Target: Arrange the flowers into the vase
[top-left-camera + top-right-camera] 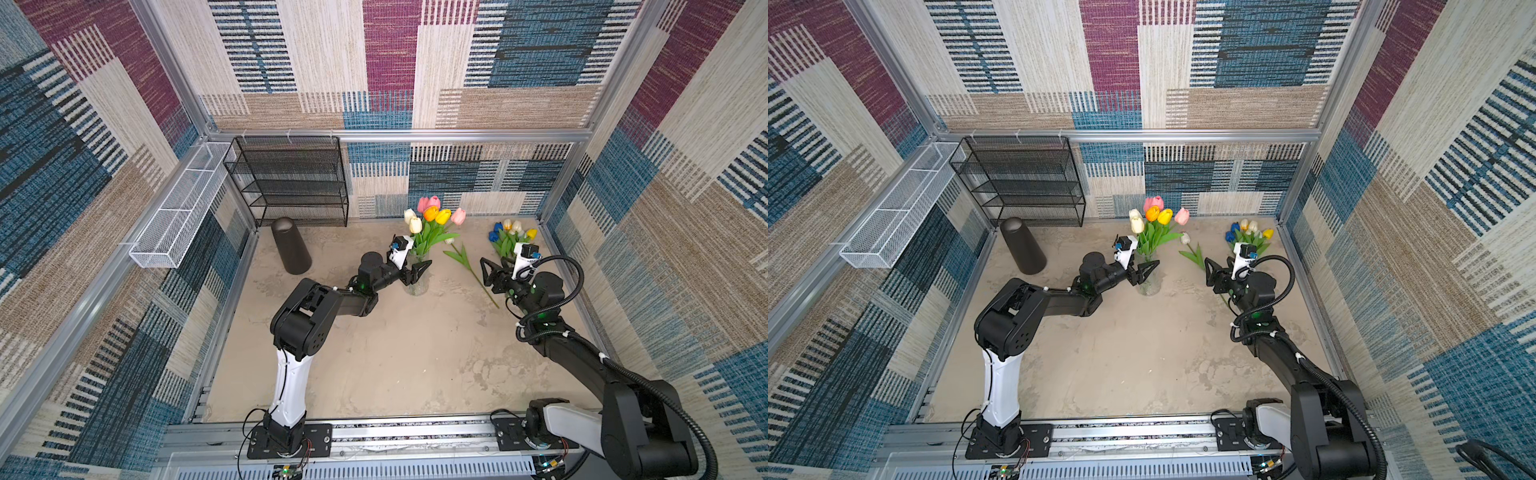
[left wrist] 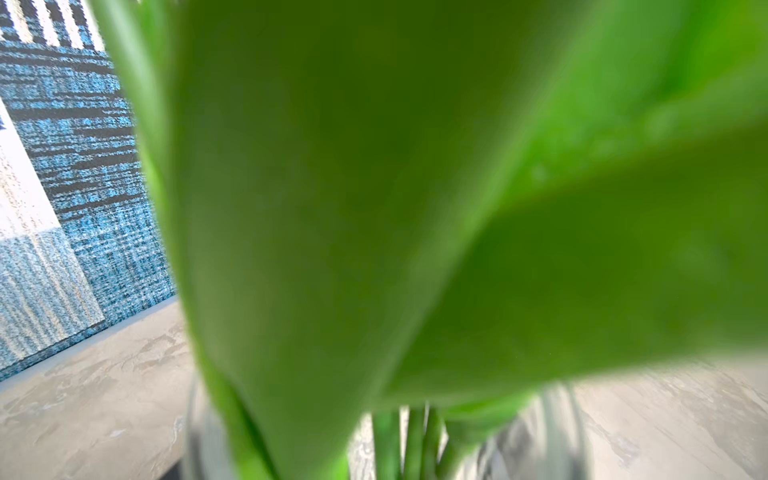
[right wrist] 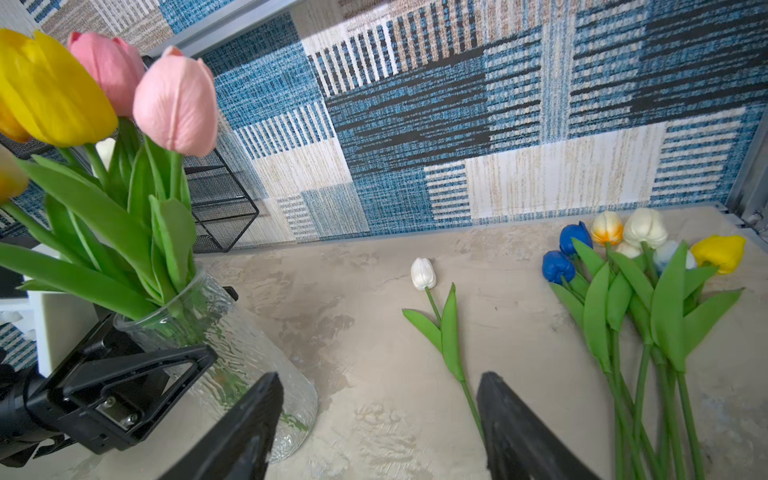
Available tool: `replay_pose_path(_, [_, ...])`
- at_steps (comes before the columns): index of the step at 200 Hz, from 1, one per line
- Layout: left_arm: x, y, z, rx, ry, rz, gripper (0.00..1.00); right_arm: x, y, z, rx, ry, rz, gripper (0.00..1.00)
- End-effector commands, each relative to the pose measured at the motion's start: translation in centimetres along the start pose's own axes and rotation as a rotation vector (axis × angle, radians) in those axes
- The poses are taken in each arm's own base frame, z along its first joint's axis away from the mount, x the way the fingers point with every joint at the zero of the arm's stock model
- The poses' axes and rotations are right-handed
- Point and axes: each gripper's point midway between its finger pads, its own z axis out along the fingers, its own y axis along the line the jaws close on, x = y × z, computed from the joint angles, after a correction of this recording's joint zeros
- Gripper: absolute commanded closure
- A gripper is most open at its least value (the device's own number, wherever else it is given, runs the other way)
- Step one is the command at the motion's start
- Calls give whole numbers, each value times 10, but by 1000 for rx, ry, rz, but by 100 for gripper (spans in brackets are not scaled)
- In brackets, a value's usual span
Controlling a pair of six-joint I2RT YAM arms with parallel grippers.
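Your right gripper (image 3: 381,378) hangs with its jaws spread apart and empty, well above the lower stem of a single white tulip (image 3: 423,273) lying flat on the table (image 1: 395,353). Your left gripper (image 1: 419,268) is at the neck of the clear glass vase (image 3: 249,353). One finger crosses the near side of the glass, but blurred leaves fill the left wrist view, so you cannot tell whether it clasps the vase. The vase stands upright toward the back, holding white, pink, orange and yellow tulips (image 1: 432,216). A bare strip separates it from the single tulip. A loose bunch (image 3: 640,291) of blue, white and yellow tulips lies in the back right corner, close to the walls. A dark tapered cylinder (image 1: 291,245) and a black mesh shelf (image 1: 291,178) stand back left. The front half of the table is bare.
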Motion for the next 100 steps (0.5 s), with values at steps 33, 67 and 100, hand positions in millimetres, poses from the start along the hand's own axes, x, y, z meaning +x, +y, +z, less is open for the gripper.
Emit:
replay_pose_path(33, [-3,17,10,-16,0,69,64,-20,5,-12,-7,-102,-10,23])
replay_pose_path(67, [-21,61,27,-31,-23,106,66,-22,5,-19,-2,-132,-20,23])
replay_pose_path(100, [-35,107,46,-75,-50,160,68,-21,7,-22,-12,-142,-20,23])
